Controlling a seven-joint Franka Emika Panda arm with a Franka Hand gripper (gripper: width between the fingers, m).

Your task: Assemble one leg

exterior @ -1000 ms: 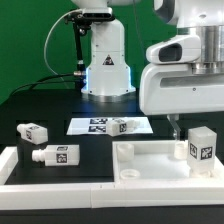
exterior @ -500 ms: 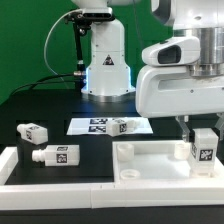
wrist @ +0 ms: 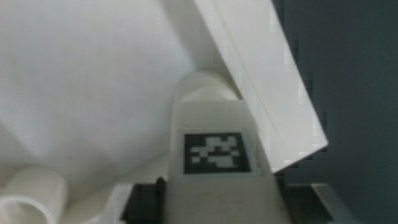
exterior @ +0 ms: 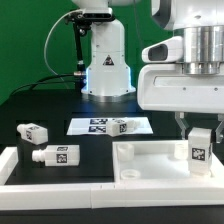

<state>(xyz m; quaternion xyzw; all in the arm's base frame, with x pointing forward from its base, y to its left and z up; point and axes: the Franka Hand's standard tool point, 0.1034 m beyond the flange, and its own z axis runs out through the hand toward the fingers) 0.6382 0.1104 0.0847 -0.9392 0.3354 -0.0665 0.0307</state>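
My gripper (exterior: 198, 126) is shut on a leg (exterior: 199, 150), a small white block with a marker tag. It holds the leg upright at the right end of the large white tray-shaped part (exterior: 150, 165), low against its floor. In the wrist view the leg (wrist: 217, 130) fills the space between my dark fingers (wrist: 151, 203), next to the tray's raised rim (wrist: 249, 60); the gripper (wrist: 228, 206) sits at the picture's lower edge. Two more legs (exterior: 33, 131) (exterior: 58, 155) lie at the exterior view's left.
The marker board (exterior: 95, 126) lies mid-table with another leg (exterior: 122, 126) on it. The robot base (exterior: 107, 60) stands behind it. A white rail (exterior: 20, 165) runs along the front left. A round white peg (wrist: 32, 195) shows in the wrist view.
My fingers have closed on the leg. The leg has shifted slightly toward the exterior view's left. The other legs have not moved.
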